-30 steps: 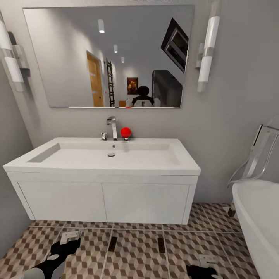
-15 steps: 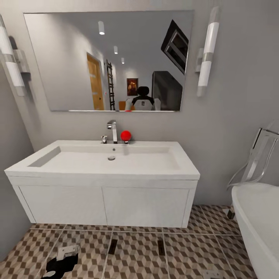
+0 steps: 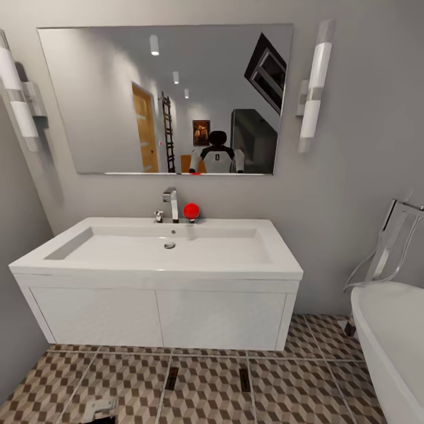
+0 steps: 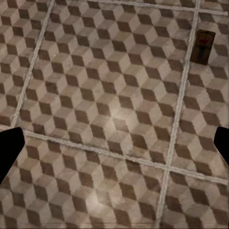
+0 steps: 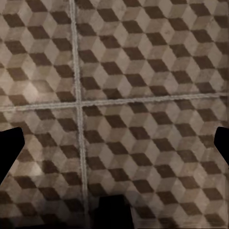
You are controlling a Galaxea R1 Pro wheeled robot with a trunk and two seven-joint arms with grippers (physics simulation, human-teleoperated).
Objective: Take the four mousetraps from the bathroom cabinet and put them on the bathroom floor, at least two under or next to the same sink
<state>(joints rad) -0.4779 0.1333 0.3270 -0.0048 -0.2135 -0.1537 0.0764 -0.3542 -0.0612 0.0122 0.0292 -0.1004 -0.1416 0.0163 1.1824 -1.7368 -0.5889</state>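
Two mousetraps [image 3: 171, 377] [image 3: 244, 377] lie lower centre, lengthwise toward the sink [image 3: 159, 268]. My left gripper [image 4: 114, 143], wide open, empty, is nearer; right gripper [image 5: 114, 143] likewise open, empty.

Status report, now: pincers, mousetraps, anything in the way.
Left pincer open, empty, over bathroom floor. Right pincer open, empty. Two mousetraps flat on the tiles before the sink. Nothing in the way.

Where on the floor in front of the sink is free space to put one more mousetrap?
Two mousetraps lie on the bathroom floor before the sink. Bare patches: the tiles between the two traps, those left of the left trap, and those toward the bathtub. The left gripper occupies the near-left corner.
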